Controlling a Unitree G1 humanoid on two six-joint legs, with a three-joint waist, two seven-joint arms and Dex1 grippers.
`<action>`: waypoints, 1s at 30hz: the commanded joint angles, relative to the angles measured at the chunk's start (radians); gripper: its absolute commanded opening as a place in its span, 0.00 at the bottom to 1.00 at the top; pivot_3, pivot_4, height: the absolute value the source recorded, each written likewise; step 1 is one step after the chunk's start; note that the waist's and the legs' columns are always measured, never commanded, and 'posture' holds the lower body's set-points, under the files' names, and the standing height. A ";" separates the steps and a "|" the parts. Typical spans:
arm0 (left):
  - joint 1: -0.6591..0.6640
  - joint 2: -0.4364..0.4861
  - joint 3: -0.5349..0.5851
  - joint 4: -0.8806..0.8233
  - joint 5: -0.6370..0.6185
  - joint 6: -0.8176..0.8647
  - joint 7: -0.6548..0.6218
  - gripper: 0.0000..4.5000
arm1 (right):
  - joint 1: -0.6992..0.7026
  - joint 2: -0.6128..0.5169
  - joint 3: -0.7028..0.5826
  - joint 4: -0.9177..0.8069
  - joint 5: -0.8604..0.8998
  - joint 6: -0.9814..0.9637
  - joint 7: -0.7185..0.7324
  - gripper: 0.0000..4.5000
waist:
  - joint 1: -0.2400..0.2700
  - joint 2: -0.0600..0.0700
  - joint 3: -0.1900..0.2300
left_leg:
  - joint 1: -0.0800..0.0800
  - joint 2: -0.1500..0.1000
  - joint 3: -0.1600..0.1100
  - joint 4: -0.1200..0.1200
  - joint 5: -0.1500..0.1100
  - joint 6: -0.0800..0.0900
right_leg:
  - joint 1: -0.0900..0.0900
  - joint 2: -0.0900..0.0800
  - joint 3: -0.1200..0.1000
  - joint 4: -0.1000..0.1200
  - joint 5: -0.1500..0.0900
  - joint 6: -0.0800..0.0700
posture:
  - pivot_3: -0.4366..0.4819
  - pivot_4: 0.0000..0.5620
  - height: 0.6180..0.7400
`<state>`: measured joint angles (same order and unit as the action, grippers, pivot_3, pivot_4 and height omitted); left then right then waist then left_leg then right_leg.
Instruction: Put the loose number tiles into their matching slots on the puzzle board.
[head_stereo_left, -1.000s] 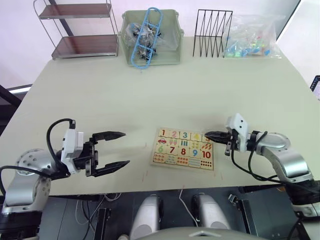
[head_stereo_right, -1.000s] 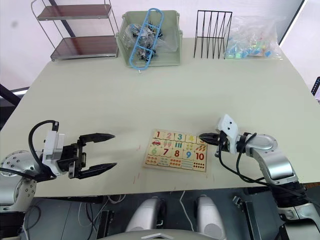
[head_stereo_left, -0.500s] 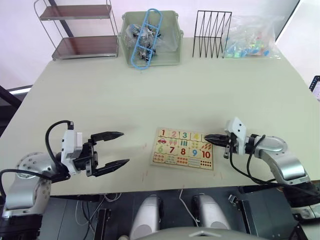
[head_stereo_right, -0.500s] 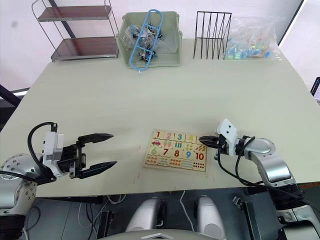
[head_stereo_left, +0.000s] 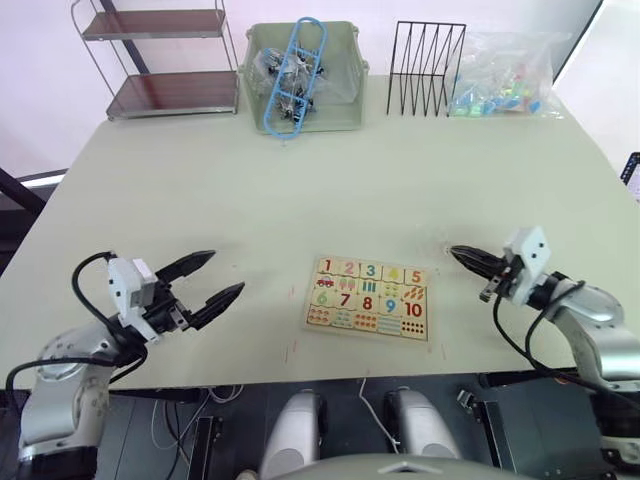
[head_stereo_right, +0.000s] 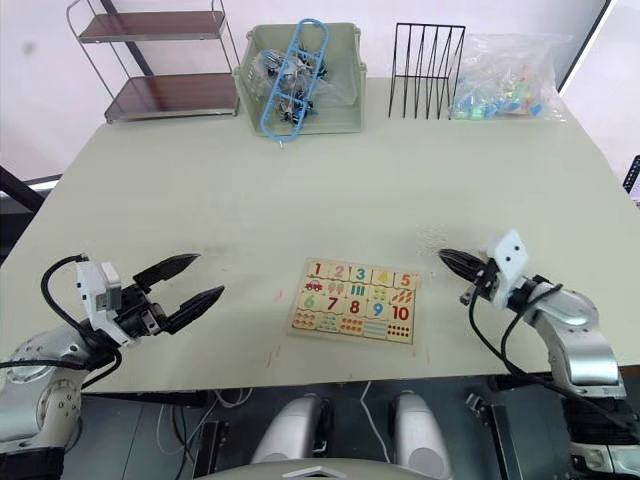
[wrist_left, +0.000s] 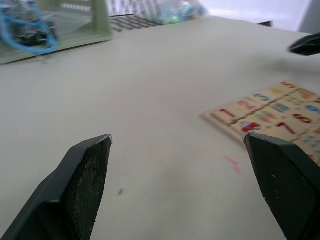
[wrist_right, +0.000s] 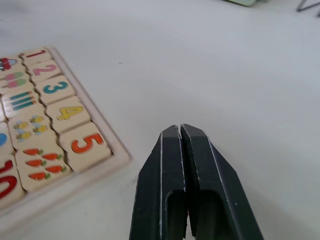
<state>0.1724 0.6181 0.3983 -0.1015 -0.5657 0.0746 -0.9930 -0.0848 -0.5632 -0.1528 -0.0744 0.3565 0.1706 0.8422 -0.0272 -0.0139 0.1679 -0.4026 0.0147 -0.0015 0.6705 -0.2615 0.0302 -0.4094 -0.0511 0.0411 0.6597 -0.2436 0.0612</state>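
Silver arms; white wrist modules; looping black cables; black end effector (head_stereo_left: 203, 280) fingers.

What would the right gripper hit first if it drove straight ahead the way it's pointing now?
Probably nothing soon. The right gripper, fingers shut, points toward the robot's left and slightly away, passing just beyond the far edge of the puzzle board over bare table. Its height above the table is hard to judge.
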 joint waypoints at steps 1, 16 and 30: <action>0.033 -0.024 0.047 -0.039 0.012 0.003 0.087 1.00 | 0.015 0.012 -0.088 -0.008 0.042 -0.041 -0.033 0.32 | 0.000 0.000 0.000 | 0.001 0.000 0.000 0.000 0.000 0.000 | 0.001 0.000 0.000 0.000 0.000 0.000 | 0.48 0.27 1.00; 0.216 -0.136 0.088 -0.163 0.076 0.044 0.355 1.00 | 0.190 0.058 -0.223 -0.030 0.117 -0.107 -0.060 0.99 | 0.014 -0.001 0.000 | 0.003 0.000 0.002 -0.001 0.000 0.000 | 0.001 0.000 0.002 -0.001 0.000 0.000 | 0.48 0.27 1.00; 0.246 -0.183 0.052 -0.183 0.126 0.030 0.416 1.00 | 0.324 0.114 -0.279 -0.048 0.137 -0.178 -0.105 0.99 | 0.014 -0.001 -0.001 | 0.003 0.001 0.004 -0.001 0.000 0.000 | 0.001 0.001 0.003 -0.001 -0.001 -0.001 | 0.48 0.27 1.00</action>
<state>0.4154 0.4341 0.4531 -0.2549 -0.4470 0.1228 -0.5805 0.2362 -0.4484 -0.4030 -0.0797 0.4818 0.0168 0.7488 -0.0135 -0.0147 0.1672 -0.3993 0.0160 0.0024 0.6699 -0.2616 0.0303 -0.4079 -0.0504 0.0439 0.6586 -0.2444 0.0606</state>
